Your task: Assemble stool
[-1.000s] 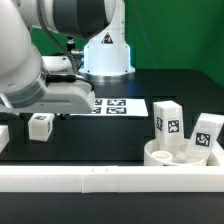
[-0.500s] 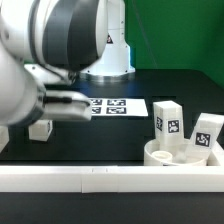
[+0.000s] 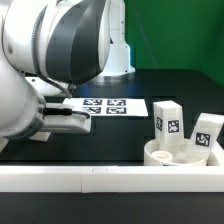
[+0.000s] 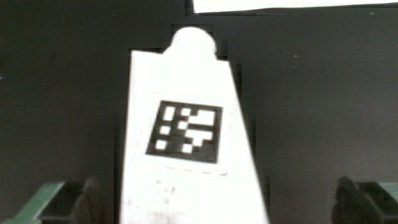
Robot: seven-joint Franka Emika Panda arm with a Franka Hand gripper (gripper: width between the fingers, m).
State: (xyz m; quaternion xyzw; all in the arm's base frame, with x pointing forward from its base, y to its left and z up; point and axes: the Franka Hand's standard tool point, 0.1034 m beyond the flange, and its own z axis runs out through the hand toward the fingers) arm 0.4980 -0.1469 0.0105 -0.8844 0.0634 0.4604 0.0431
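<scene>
The claw point(image 4: 199, 205) stood wide open and empty, its two fingertips point(image 4: 61, 203) well apart on either side of a loose stool leg point(image 4: 187, 130) lying flat on the black counter point(image 4: 54, 90), tag upward. In the exterior view the arm hid that leg. The seat point(image 3: 183, 154) carried two upright legs point(image 3: 166, 119). The loose leg looked like rigid, light, smooth plastic, so a hold across its flat sides near the middle seemed safest.
</scene>
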